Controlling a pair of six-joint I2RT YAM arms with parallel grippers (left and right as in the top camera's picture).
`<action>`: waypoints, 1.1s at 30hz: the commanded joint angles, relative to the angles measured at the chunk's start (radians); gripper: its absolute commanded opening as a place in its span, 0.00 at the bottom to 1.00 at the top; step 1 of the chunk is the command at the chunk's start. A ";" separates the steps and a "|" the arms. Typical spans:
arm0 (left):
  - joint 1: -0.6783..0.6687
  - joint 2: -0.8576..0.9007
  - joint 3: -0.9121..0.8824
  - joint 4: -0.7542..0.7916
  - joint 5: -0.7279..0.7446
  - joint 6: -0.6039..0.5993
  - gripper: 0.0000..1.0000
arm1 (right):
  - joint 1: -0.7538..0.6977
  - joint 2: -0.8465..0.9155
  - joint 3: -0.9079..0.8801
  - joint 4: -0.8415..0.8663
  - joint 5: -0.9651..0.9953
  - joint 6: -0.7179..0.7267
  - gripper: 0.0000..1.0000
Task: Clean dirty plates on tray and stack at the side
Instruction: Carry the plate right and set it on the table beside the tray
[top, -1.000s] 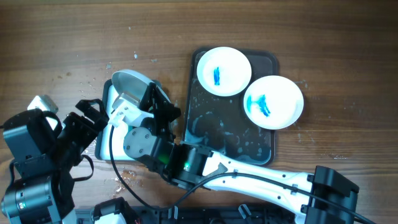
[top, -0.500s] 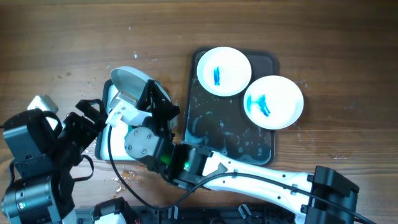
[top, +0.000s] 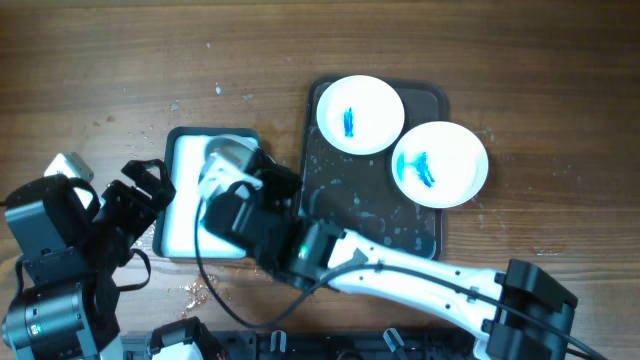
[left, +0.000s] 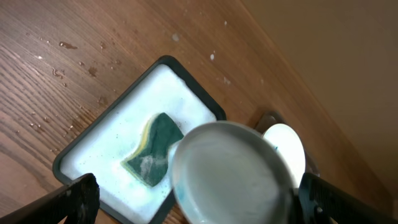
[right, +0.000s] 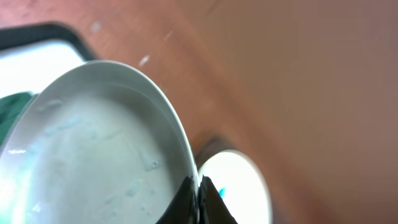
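**Desk:** Overhead?
**Photographer:** Reaching in from the bench's near-right corner, the right gripper (top: 236, 176) holds one plate (top: 228, 152) over the small tray (top: 184, 205). Two more plates (top: 360, 113) (top: 440, 163) sit on the grey tray (top: 335, 215).
**Desk:** Left wrist?
**Photographer:** The left gripper (left: 199, 194) is spread wide, gripping nothing.
**Desk:** Right wrist?
**Photographer:** The jaws are pinched on that plate's rim.

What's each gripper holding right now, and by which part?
Right gripper: a pale-filmed plate, jaws pinching its rim. Left gripper: nothing, jaws wide open.

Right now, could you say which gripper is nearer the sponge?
Right: the right gripper holds a plate by the sponge; the left gripper hangs open beside the small tray.
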 joint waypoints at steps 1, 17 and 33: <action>0.006 0.000 0.018 0.005 0.008 0.005 1.00 | -0.069 -0.060 0.006 -0.042 -0.289 0.404 0.04; 0.005 0.184 0.018 -0.006 0.100 0.092 1.00 | -1.567 -0.383 0.005 -0.694 -1.120 0.564 0.04; 0.005 0.212 0.018 -0.016 0.140 0.140 1.00 | -1.835 0.022 -0.009 -0.746 -0.884 0.509 0.52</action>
